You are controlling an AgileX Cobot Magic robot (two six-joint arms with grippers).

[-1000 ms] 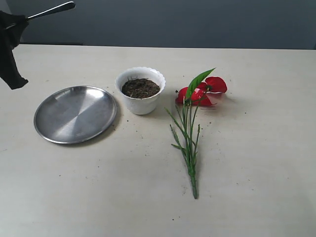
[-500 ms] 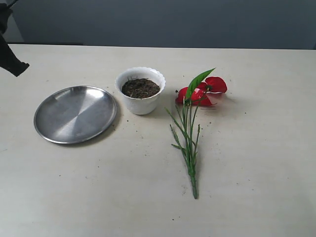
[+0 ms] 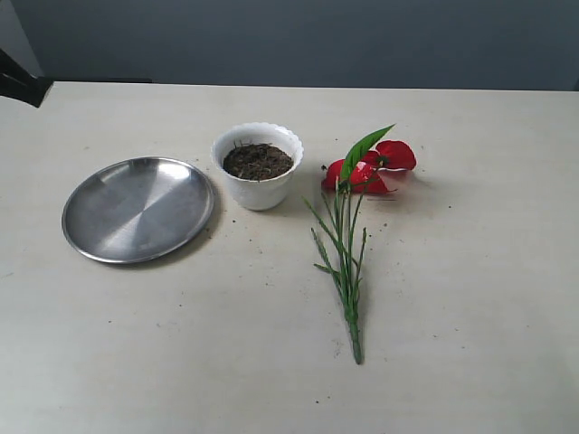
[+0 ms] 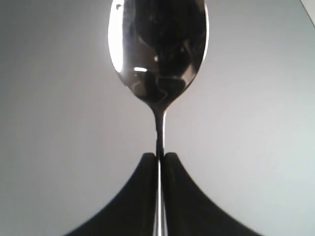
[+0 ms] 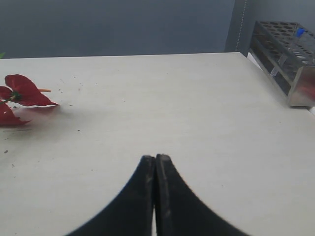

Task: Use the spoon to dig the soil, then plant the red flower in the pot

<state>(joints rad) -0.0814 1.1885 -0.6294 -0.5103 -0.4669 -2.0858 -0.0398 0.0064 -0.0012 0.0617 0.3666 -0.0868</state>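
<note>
Jaws of the left gripper [image 4: 160, 158] are pressed together on the thin handle of the spoon [image 4: 157, 49], so that the bowl is carried out ahead of the fingertips, a hold judged to suit digging. On the right gripper [image 5: 155, 160] the jaws are closed tight with nothing between them. It is held low over the bare table [image 3: 452, 344], and its turn is judged to come with the planting. The red flower [image 3: 345, 244] is laid flat on the table just beside the pot [image 3: 261, 188], on the right arm's side, petals toward the far edge and stems toward the near one. The soil [image 3: 258, 161] is seen nearly level with the scalloped rim, so digging is judged not yet begun. A steel plate [image 3: 137, 210] is set close on the pot's other side, perhaps to take the dug earth. Much is withheld. The spoon's tip is cut off by the frame in the left wrist view, so no tines can be made out, and the dark reflections in the bowl cannot be told from dirt. In the exterior view the spoon is not seen at all; only a dark corner of the left arm [image 3: 20, 84] is caught at the edge, and the right gripper is out of view. A metal rack [image 5: 285, 59] is partly cropped in the right wrist view.
</note>
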